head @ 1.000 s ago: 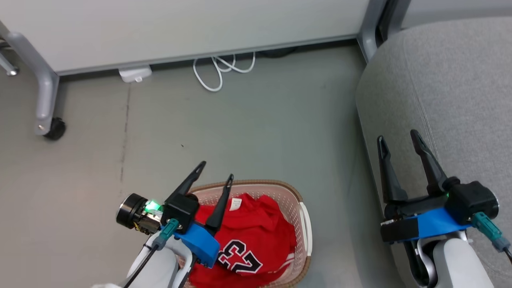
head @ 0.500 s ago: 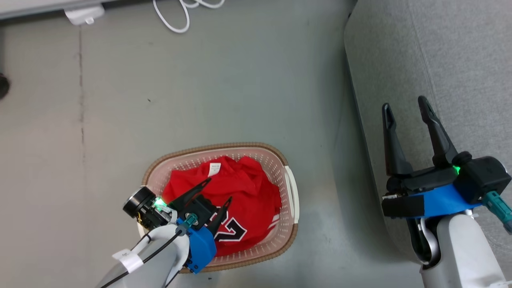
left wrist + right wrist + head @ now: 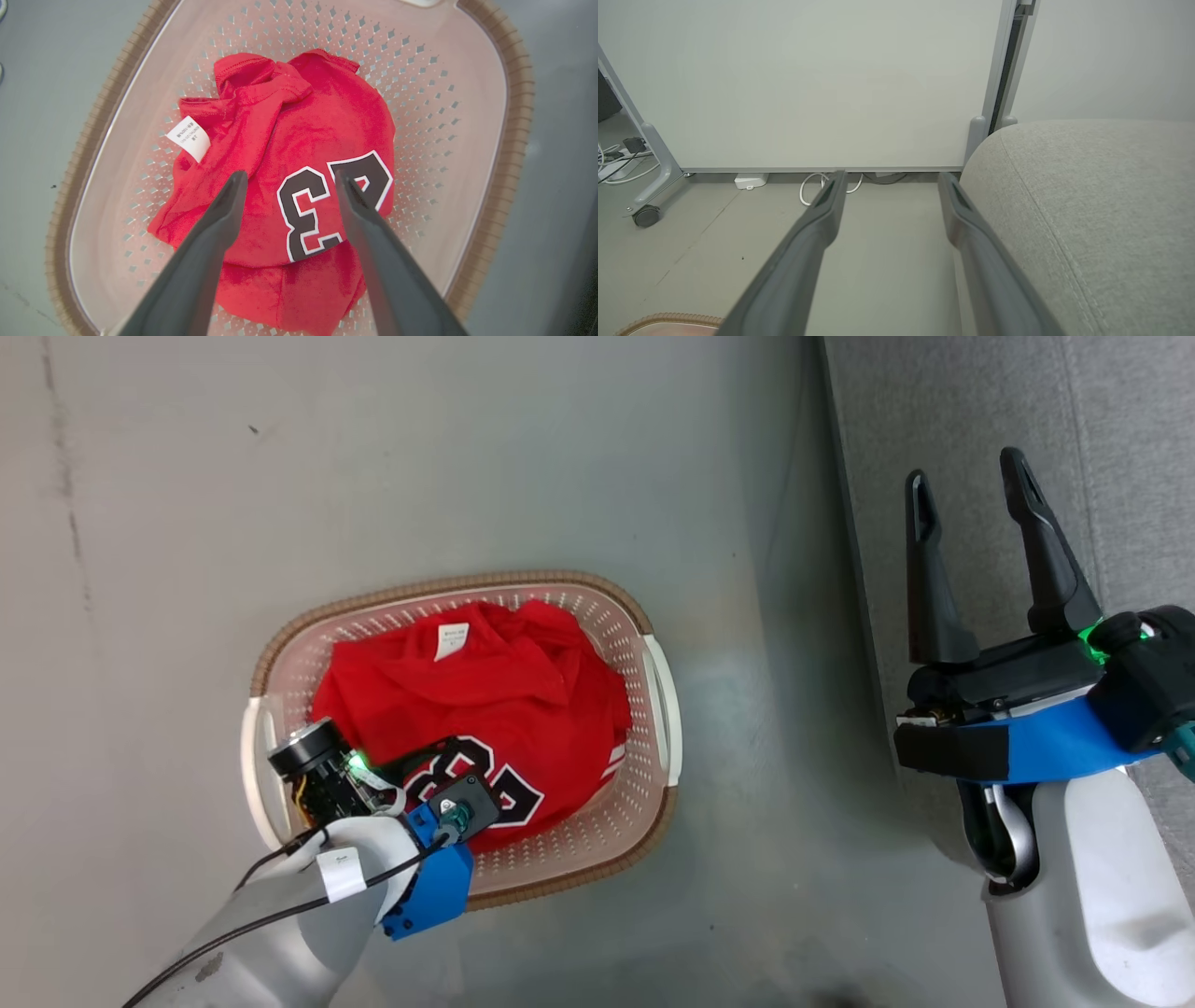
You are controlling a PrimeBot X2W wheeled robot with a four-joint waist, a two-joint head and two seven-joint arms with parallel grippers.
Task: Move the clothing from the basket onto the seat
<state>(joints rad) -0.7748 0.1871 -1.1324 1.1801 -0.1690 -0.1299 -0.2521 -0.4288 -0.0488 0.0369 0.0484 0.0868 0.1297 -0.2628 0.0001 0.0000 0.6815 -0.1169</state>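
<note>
The cream basket [image 3: 448, 586] with a brown rim stands on the floor and holds both red garments. The plain one with a white neck tag [image 3: 455, 637] lies on the far side. The lettered one [image 3: 327, 196] shows black-and-white numerals. My left gripper [image 3: 290, 176] is open and points down into the basket, its tips just above the lettered garment, nothing between the fingers. In the head view its blue wrist [image 3: 439, 877] hides one of the fingers. My right gripper [image 3: 968, 471] is open and empty, held over the left edge of the grey seat [image 3: 980, 411].
Bare grey floor [image 3: 420, 448] surrounds the basket. In the right wrist view a pale wheeled partition panel [image 3: 808, 84] stands ahead, with a castor [image 3: 646, 216], a white cable [image 3: 812, 184] and a white box [image 3: 751, 180] at its foot. The seat [image 3: 1101, 196] lies to the right.
The head camera has tilted down, so the whole picture has shifted. My left gripper has gone from above the basket's rim down into the basket over the garments. The right gripper stays open.
</note>
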